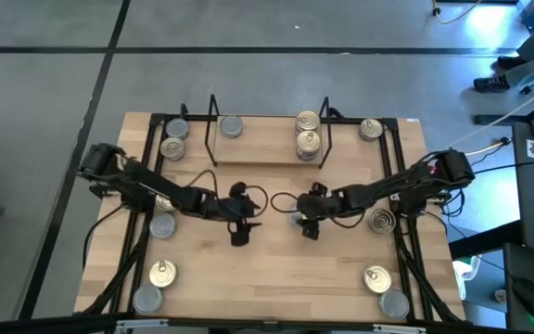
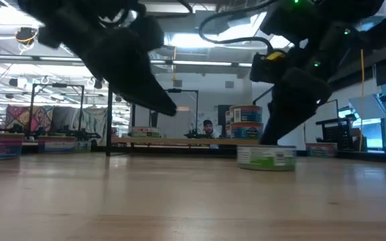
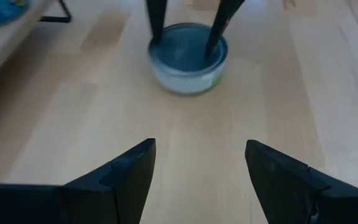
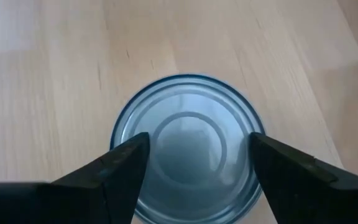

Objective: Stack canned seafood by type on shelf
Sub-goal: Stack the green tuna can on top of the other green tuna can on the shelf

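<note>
Right gripper [image 1: 306, 225] is hanging just right of the high view's centre, its fingers spread to either side of a silver-lidded tin [image 4: 188, 148] and not yet clamped on it; in the right wrist view the lid is filling the middle of the frame between the two dark fingers. Left gripper [image 1: 239, 231] is moving just left of centre, released and empty. For a clean pick, the fingers should be dropping low enough to be catching the tin's wall below the rim, with the tin centred between them before closing. Squeezing off-centre would probably be skidding it across the table [image 1: 276, 269]. The shelf [image 1: 267, 139] is sitting at upper centre, already carrying gold-lidded tins [image 1: 308, 130] at its right end.
</note>
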Motion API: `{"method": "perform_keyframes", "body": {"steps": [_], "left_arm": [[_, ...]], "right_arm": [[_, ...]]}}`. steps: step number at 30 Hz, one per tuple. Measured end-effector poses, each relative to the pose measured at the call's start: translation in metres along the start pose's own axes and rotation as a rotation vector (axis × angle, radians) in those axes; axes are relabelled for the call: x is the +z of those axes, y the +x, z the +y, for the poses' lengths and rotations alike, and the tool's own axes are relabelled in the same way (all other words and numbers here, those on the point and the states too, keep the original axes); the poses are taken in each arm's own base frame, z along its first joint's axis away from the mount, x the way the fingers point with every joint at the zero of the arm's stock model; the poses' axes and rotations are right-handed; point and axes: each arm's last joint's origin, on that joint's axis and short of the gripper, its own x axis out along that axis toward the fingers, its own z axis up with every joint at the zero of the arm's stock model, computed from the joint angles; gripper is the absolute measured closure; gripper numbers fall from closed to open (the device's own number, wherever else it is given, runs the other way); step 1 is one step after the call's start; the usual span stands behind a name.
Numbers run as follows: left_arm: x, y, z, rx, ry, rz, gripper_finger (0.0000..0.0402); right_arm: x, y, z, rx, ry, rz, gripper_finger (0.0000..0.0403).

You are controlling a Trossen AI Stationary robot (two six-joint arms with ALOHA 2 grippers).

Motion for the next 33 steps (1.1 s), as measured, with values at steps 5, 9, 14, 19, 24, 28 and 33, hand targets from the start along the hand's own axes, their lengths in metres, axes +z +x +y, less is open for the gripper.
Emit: {"method": "perform_keyframes", "body": {"steps": [5, 9, 14, 19, 24, 28, 33], "left_arm": [[-0.002, 0.028, -0.008, -0.004, -0.016, -0.025, 0.0153], [0.008, 0.049, -0.01, -0.002, -0.002, -0.026, 0.0153], [0.03, 0.057, -0.009, -0.035, 0.003, -0.049, 0.0153], [0.04, 0.064, 0.004, -0.072, -0.009, -0.043, 0.0153], [0.033, 0.081, 0.018, -0.117, -0.007, -0.05, 0.0153], [0.031, 0.089, 0.021, -0.13, 0.024, -0.08, 0.0153], [0.021, 0.098, 0.025, -0.123, 0.048, -0.052, 0.0153]], "right_arm": [[0.006, 0.011, 0.004, 0.027, -0.051, -0.078, 0.0123], [0.015, 0.01, 0.007, 0.053, -0.093, -0.157, 0.0123], [0.028, -0.014, 0.008, 0.04, -0.176, -0.155, 0.0123], [0.028, -0.054, 0.0, 0.033, -0.185, -0.157, 0.0123], [0.017, -0.073, -0.008, 0.031, -0.177, -0.166, 0.0123], [0.007, -0.069, -0.012, 0.018, -0.176, -0.154, 0.0123], [0.001, -0.061, -0.013, 0.02, -0.173, -0.171, 0.0123]]}}
